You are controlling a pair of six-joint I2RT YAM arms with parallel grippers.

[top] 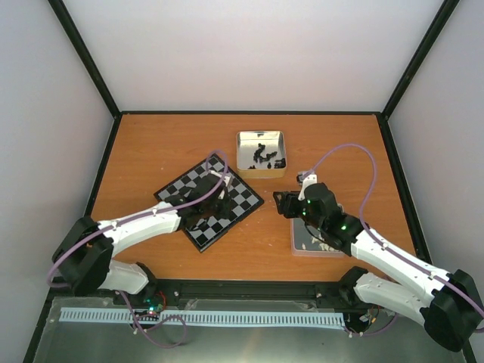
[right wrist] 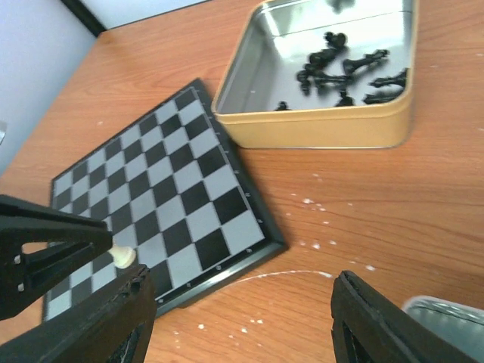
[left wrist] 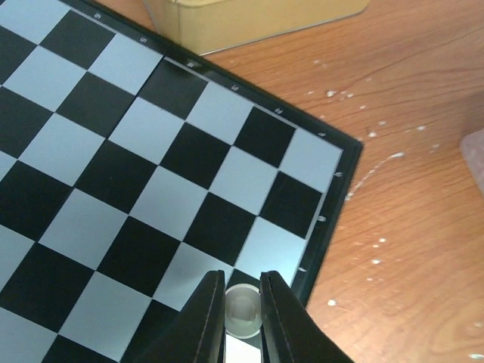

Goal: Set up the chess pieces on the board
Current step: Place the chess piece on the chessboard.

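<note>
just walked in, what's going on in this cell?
The left gripper is shut on a white chess piece, holding it at a square near the middle of one edge of the board. The board squares in view are otherwise bare. The right gripper hangs open and empty over the table beside the board. Black pieces lie in a tin beyond the board; a second tin with what look like white pieces sits under the right arm.

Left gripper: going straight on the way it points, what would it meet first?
Probably the board: the left gripper points down at an edge square near the middle of one side, and the white piece it holds would touch first. Height unclear.
</note>
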